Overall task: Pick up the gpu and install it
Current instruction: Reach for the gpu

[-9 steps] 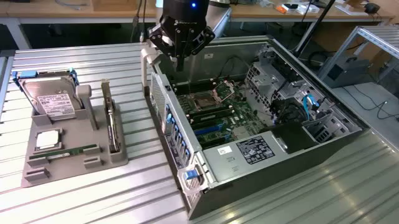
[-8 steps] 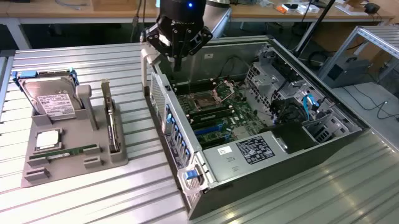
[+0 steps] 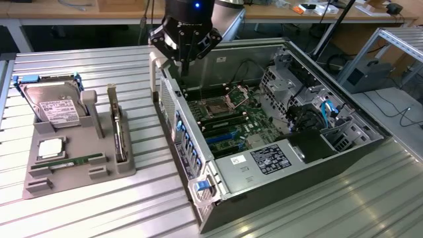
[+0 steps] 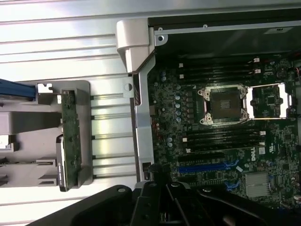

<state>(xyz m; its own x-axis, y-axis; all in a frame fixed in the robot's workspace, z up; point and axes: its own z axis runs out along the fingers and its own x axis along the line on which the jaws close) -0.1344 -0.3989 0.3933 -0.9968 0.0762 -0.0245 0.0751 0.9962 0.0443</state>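
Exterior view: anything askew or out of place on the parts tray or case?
Nothing stands out. The gpu stands on edge in its slot of the gray tray, the hard drive propped beside it; the gripper hangs over a corner of the open case.

On the ribbed metal table (image 3: 86, 213) an open case (image 3: 278, 203) lies on its side, its motherboard (image 3: 228, 121) bare and the socket (image 3: 217, 105) near the board's twelve o'clock. In the exterior view a grey holder (image 3: 122, 171) stands at the case's nine o'clock. A hard drive (image 3: 56, 106) sits upright at the holder's eleven, and a memory stick (image 3: 76, 162) lies flat near its six.
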